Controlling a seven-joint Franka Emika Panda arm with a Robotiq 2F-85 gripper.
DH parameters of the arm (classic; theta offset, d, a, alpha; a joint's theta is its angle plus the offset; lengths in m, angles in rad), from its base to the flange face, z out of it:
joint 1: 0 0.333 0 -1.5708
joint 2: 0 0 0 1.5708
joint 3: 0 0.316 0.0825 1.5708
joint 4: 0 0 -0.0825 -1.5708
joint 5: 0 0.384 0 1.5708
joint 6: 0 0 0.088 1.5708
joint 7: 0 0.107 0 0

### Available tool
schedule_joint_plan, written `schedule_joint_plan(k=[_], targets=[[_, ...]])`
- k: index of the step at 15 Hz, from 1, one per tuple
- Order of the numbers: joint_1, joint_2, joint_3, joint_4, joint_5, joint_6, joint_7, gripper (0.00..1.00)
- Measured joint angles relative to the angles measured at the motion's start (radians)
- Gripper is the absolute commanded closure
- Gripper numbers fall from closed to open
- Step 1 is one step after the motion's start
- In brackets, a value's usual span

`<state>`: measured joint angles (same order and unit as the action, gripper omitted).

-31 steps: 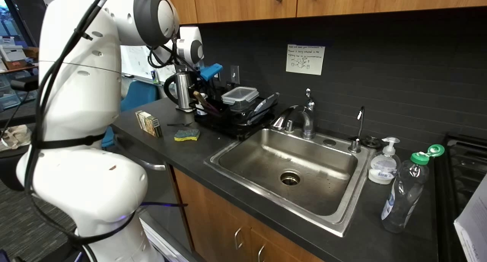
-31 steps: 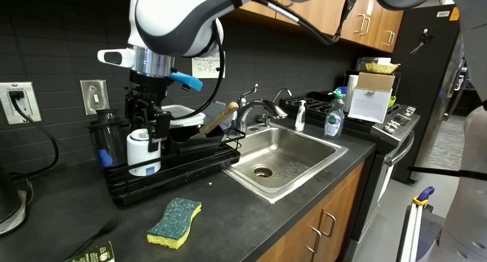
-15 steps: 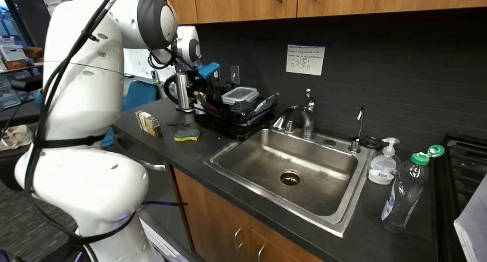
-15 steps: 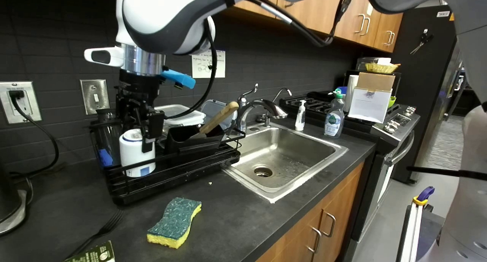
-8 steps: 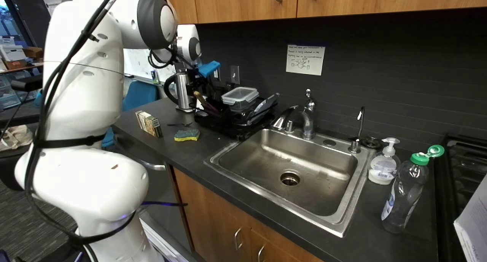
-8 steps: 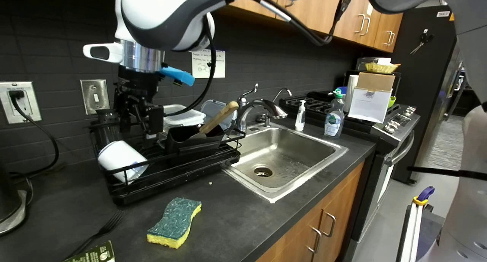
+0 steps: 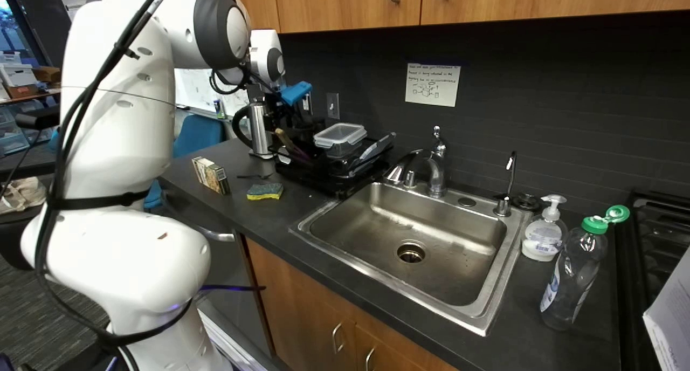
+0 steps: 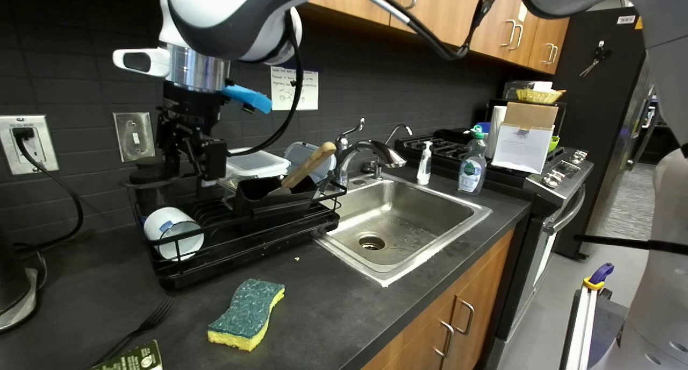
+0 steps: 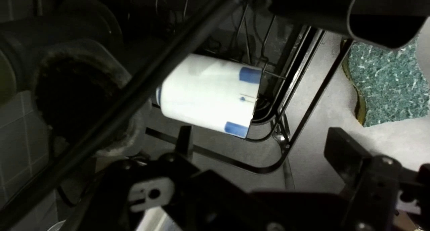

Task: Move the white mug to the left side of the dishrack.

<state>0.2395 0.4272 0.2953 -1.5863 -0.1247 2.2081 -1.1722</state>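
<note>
The white mug (image 8: 161, 220) lies on its side in the end of the black dishrack (image 8: 252, 256) away from the sink, its mouth toward the rack's front rail. It shows large, with blue marks, in the wrist view (image 9: 208, 95). In an exterior view only a small pale part of the mug (image 7: 284, 154) shows behind the dishrack's contents (image 7: 318, 183). My gripper (image 8: 188, 171) is above the mug, apart from it. In the wrist view the gripper's fingers (image 9: 260, 137) are wide apart with nothing between them.
A dark tumbler (image 8: 150, 184) stands in the rack beside the mug. A utensil holder (image 8: 274, 198) with a wooden handle and clear containers (image 8: 258, 165) fill the sink side. A sponge (image 8: 250, 311), a fork (image 8: 145, 327) and a metal kettle (image 7: 260, 128) are on the counter.
The gripper first moved away from the sink holding the mug upright. It then opened, the mug tipped and rolled onto its side in the rack, and the gripper rose.
</note>
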Motion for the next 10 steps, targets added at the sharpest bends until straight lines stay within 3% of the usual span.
schedule_joint_plan(k=[10], targets=[[-0.002, -0.062, -0.001, 0.006, 0.004, -0.053, 0.01, 0.0]])
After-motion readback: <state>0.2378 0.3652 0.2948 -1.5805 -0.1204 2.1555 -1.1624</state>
